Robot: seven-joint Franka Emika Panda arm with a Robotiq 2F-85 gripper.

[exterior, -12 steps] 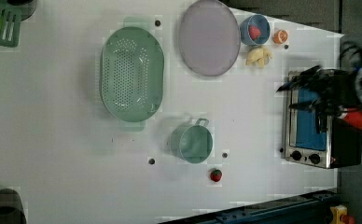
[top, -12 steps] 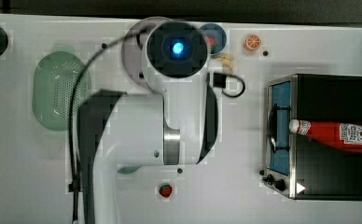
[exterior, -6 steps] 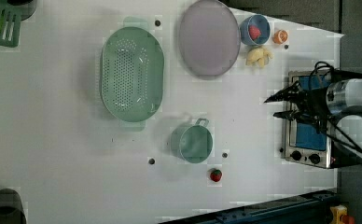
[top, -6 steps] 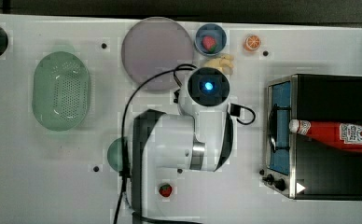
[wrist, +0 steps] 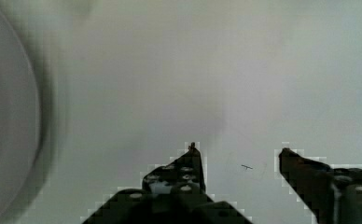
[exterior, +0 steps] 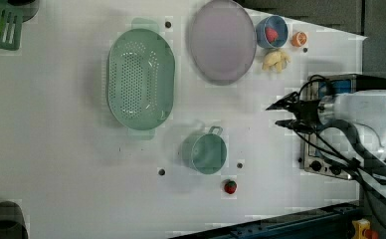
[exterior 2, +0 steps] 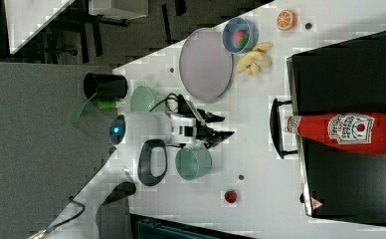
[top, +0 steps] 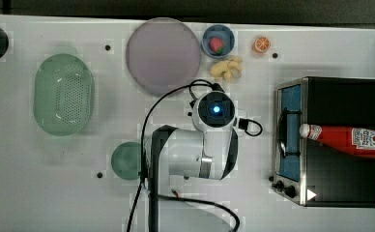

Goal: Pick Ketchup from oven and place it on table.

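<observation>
The ketchup [top: 350, 140] is a red bottle with a white cap. It lies on its side on the black top of the oven [top: 340, 96], cap over the door edge, as the right view also shows: ketchup [exterior 2: 347, 130], oven [exterior 2: 350, 64]. My gripper [exterior: 273, 114] hangs open over the white table [top: 127, 203], in front of the oven door and apart from the bottle. Nothing sits between its fingers [wrist: 191, 163] in the wrist view. In the right view the gripper [exterior 2: 227, 126] points at the oven handle.
A purple plate [top: 162, 55], a blue bowl [top: 218, 41], an orange slice [top: 261, 44] and pale food pieces [top: 226, 68] lie at the top view's top. A green colander [top: 63, 94] and green cup [top: 126, 160] stand at its left. A small strawberry [exterior: 230, 186] lies beside the cup.
The arm has come down toward the table, and its wrist has shifted to the top view's right and lower, nearer the oven door. The ketchup has not moved.
</observation>
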